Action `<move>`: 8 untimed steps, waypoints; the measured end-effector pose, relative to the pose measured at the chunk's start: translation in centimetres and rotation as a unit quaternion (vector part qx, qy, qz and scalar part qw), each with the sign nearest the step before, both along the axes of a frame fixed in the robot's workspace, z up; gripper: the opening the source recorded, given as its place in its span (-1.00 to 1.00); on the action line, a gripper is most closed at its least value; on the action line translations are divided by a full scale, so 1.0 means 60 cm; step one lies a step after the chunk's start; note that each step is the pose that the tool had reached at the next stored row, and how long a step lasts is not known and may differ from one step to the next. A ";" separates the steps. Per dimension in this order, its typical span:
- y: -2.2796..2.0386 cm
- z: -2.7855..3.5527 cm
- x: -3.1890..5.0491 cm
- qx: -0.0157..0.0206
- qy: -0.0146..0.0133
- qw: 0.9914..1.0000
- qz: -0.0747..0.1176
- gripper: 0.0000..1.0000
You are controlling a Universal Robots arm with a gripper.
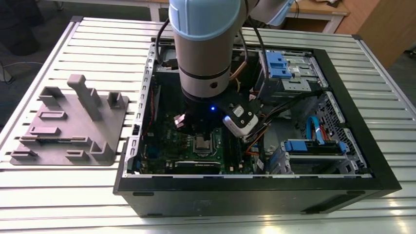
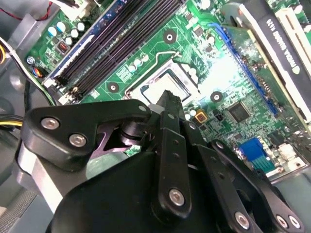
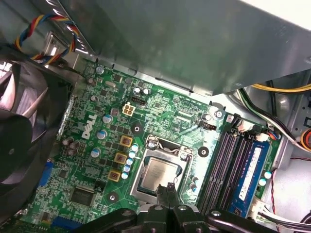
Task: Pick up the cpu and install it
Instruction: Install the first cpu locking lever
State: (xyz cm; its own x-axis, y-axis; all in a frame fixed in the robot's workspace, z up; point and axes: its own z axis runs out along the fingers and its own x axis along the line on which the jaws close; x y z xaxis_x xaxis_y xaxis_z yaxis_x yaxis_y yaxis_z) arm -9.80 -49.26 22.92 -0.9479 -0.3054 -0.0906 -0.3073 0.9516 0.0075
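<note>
Gripper (image 3: pixel 169 188) fingers pressed together, holding nothing, tips just above the edge of the socket frame (image 3: pixel 146 167). The cpu (image 3: pixel 160 174) lies flat inside that frame on the green motherboard (image 3: pixel 92 165). Black memory slots (image 3: pixel 221 170) run beside the frame.

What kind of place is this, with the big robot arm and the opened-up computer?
Probably a robot lab or workshop. A black desktop computer case lies open on a ribbed metal table, a grey plastic tray with upright blocks sits beside it, and wooden desks stand behind. The small silvery square cpu sits in its socket.
</note>
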 end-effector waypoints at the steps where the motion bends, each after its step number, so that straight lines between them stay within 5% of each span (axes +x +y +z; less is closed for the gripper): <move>1: 0.0000 0.000 0.000 0.000 0.000 1.000 0.000 -0.79; 8: -0.0001 0.001 0.000 0.000 0.000 1.000 0.000 -0.79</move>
